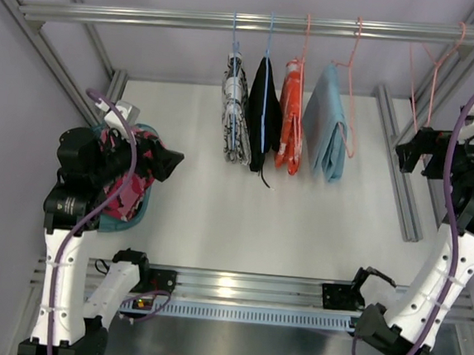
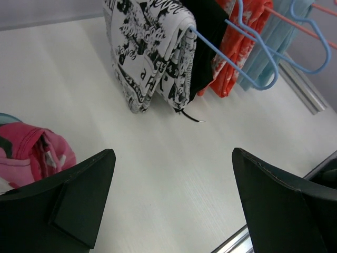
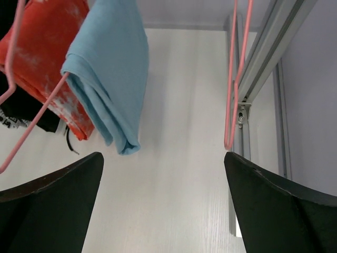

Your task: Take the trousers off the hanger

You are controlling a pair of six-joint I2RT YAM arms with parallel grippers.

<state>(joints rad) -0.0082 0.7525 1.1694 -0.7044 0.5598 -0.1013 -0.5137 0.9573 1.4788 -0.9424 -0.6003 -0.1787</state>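
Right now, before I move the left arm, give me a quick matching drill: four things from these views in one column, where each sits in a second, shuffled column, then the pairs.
Things
1. white printed trousers
2. pink trousers
3. light blue garment
4. empty pink hanger

Places
A. far right on the rail
B. on a pink hanger, rightmost of the hung clothes
C. off the rail, heaped at the table's left side
D. on a blue hanger, leftmost of the hung clothes

Pairs: 1-D, 2-C, 3-B, 4-A
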